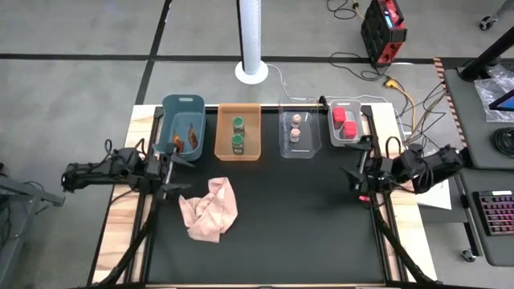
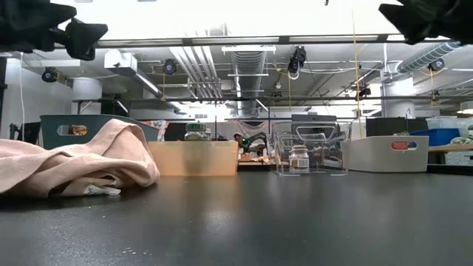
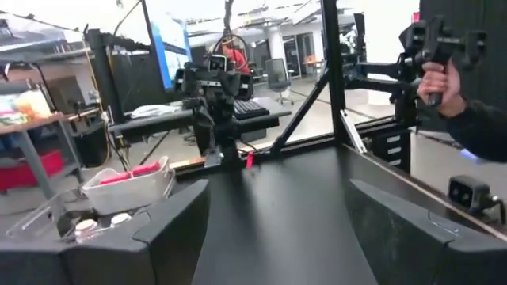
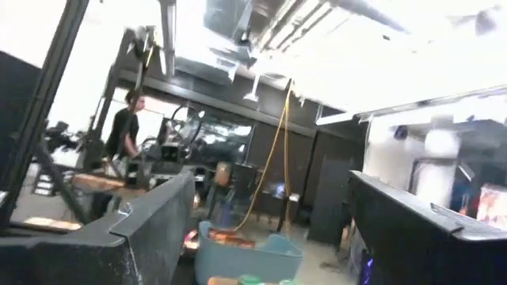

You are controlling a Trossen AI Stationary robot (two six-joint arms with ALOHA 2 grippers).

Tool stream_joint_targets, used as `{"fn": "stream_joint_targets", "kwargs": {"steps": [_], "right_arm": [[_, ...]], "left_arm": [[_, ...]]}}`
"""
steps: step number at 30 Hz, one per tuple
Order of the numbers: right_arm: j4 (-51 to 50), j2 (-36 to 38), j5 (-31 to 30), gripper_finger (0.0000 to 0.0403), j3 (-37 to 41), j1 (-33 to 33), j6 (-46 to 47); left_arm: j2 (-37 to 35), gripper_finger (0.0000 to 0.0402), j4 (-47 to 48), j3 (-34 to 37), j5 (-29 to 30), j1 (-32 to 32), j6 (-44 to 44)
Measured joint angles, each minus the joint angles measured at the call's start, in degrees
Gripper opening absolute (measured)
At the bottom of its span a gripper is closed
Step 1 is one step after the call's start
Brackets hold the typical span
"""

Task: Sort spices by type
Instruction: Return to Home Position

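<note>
Spices sorted along far edge of worktop (image 1: pixel 289 217): foil packets (image 1: pixel 186 138) in blue bin (image 1: pixel 183 99); green-capped jars (image 1: pixel 238 134) in orange bin (image 1: pixel 219 132); tan-lidded jars (image 1: pixel 295 127) in clear bin (image 1: pixel 297 152); red containers (image 1: pixel 344 122) in white bin (image 1: pixel 332 132); left jaws and right jaws spread, empty, at side edges; I'd retract slowly, clear of rims.

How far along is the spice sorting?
Sorting looks finished: the foil packets lie in the blue bin, green-capped jars in the orange bin, tan-lidded jars in the clear bin, red containers in the white bin. Nothing is in hand: the left gripper and right gripper are open and empty beside the mat. Nothing left to sort shows: only the pink cloth lies there.
</note>
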State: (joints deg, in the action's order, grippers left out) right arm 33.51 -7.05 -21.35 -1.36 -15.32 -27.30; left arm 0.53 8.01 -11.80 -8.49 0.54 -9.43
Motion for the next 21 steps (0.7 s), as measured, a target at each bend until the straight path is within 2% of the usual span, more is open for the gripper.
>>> {"fn": "stream_joint_targets", "kwargs": {"steps": [4, 8, 11, 21], "right_arm": [[-4.6, 7.0, 2.6, 0.0311, 0.7, 0.2, -3.6], [-1.8, 6.6, 3.7, 0.0304, 0.7, 0.2, -5.6], [-2.2, 6.9, 3.4, 0.0299, 0.7, 0.3, -5.0], [-5.5, 6.2, 3.3, 0.0292, 0.7, 0.2, 1.2]], "left_arm": [[-0.5, 0.0276, -0.3, 2.4, 0.0, 0.0, -3.0], [-0.5, 0.0276, -2.8, 6.5, 0.6, 0.0, -3.1], [0.0, 0.0276, -10.1, 11.3, 2.0, 0.0, -3.3], [0.9, 0.0276, -9.5, 10.8, 3.0, 0.0, -4.1]]}}
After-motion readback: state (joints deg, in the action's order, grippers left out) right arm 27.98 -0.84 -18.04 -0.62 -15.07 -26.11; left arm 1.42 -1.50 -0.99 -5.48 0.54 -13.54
